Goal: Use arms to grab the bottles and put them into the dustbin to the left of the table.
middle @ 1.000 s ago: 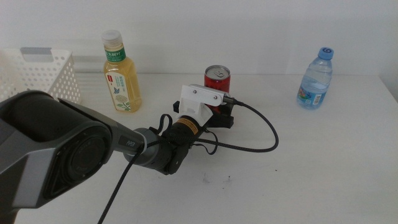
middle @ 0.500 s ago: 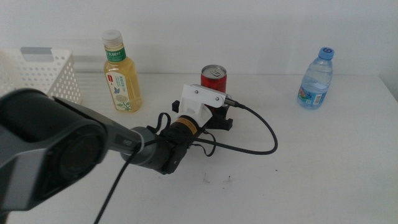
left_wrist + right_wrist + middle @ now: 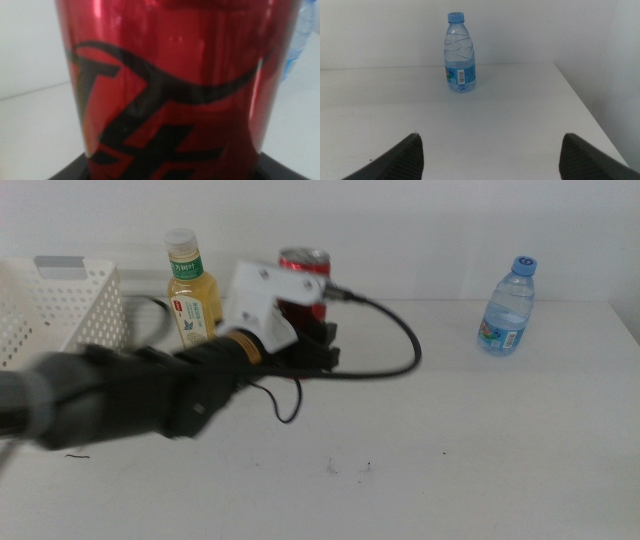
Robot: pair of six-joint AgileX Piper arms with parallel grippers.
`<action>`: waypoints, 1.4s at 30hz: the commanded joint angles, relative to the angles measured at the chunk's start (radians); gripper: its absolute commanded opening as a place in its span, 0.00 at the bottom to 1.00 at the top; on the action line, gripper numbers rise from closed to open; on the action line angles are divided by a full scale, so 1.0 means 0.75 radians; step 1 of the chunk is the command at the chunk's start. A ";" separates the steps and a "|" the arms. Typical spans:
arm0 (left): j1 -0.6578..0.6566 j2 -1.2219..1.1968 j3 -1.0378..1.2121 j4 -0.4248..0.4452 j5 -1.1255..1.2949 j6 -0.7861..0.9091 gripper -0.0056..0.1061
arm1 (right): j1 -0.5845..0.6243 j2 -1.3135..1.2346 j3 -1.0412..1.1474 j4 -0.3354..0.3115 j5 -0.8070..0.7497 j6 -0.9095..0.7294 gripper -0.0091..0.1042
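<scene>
The left pincer (image 3: 312,330) is clenched on the slim red metal can (image 3: 303,268), which sits in the upper centre of the middle view, carried clear of the wide white desk (image 3: 480,440). In the left wrist view the can (image 3: 175,80) fills almost the whole frame, with the dark jaws just showing at the lower corners on either side of it. The blurred black left arm (image 3: 130,395) stretches in from the left edge of the middle view.

The white perforated plastic basket with a grey strip on its rim (image 3: 60,305) stands at the upper left of the frame. Between it and the can stands the yellow tea bottle with a green label and white cap (image 3: 193,295), upright — and just beside the arm.

That closeness looks like the main hazard: a sweep toward the basket could clip the tea bottle and topple it or roll it off the desk. The looping black cable (image 3: 385,350) trailing from the wrist might also snag. A smooth can held low could slip if swung fast, or strike the basket rim if released early.

The right pincer (image 3: 490,150) waits with its jaws spread apart, facing the clear water bottle with a blue cap (image 3: 459,52), which stands upright at the upper right of the middle view (image 3: 507,305).
</scene>
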 commanded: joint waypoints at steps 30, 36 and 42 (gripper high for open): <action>1.042 -0.270 -0.807 -0.181 1.905 0.601 0.04 | -0.011 -0.005 0.006 -0.007 -0.013 -0.013 0.76; 1.093 -0.042 -0.894 -0.147 1.955 0.616 0.04 | -0.011 -0.005 0.006 -0.007 -0.013 -0.013 0.76; 1.101 0.131 -0.912 -0.111 1.830 0.618 0.04 | -0.011 -0.005 0.006 -0.007 -0.013 -0.013 0.76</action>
